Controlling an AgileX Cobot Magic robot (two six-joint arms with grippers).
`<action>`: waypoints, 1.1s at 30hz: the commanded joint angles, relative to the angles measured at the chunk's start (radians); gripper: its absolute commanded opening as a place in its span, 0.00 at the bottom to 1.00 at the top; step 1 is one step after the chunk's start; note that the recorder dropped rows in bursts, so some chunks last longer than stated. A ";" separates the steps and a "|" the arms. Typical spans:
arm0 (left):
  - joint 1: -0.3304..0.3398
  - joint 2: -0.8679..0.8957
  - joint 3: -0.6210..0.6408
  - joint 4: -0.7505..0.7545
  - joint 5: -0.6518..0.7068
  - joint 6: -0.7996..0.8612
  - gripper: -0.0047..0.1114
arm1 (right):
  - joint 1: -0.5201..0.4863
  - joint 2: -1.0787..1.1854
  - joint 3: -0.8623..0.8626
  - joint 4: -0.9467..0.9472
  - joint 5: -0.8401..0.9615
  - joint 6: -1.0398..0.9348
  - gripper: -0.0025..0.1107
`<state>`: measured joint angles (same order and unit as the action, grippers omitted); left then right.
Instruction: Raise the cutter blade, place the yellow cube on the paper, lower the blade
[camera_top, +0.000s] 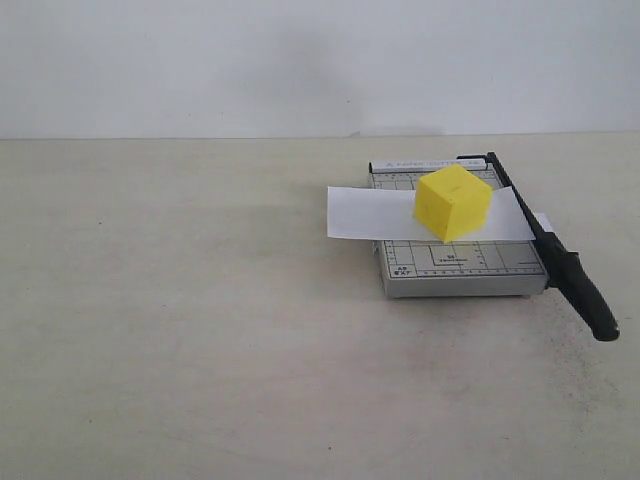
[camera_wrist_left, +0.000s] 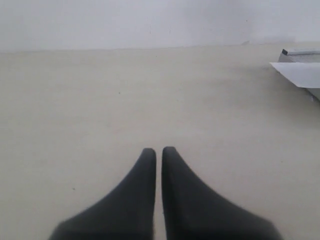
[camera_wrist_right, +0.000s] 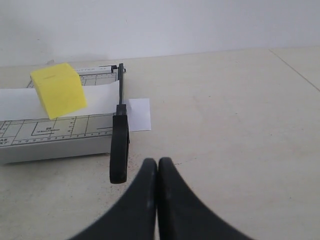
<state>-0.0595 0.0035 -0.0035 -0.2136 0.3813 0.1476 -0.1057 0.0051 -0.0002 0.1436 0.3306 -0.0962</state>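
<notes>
The yellow cube (camera_top: 453, 203) (camera_wrist_right: 58, 90) rests on the white paper (camera_top: 375, 213) (camera_wrist_right: 100, 97), which lies across the grey gridded trimmer base (camera_top: 455, 268) (camera_wrist_right: 50, 132). The cutter blade (camera_top: 555, 255) (camera_wrist_right: 119, 145) lies lowered along the base's edge, over the paper; a paper end (camera_wrist_right: 138, 114) sticks out past it. Neither arm shows in the exterior view. My left gripper (camera_wrist_left: 156, 149) is shut and empty above bare table, far from the trimmer; only a corner of the base and the paper shows there. My right gripper (camera_wrist_right: 158, 160) is shut and empty, well back from the blade's handle.
The beige table (camera_top: 200, 330) meets a white wall (camera_top: 300, 60) behind. A seam (camera_wrist_right: 295, 67) in the table top runs to one side of the right gripper.
</notes>
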 joint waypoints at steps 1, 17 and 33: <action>-0.045 -0.003 0.003 0.062 0.039 -0.196 0.08 | -0.001 -0.005 0.000 0.000 -0.009 -0.006 0.02; -0.056 -0.003 0.003 0.064 0.030 -0.196 0.08 | -0.001 -0.005 0.000 0.000 -0.009 -0.006 0.02; -0.056 -0.003 0.003 0.064 0.031 -0.192 0.08 | -0.001 -0.005 0.000 0.000 -0.015 -0.006 0.02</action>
<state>-0.1091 0.0035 -0.0035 -0.1533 0.4116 -0.0398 -0.1057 0.0051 -0.0002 0.1436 0.3306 -0.0962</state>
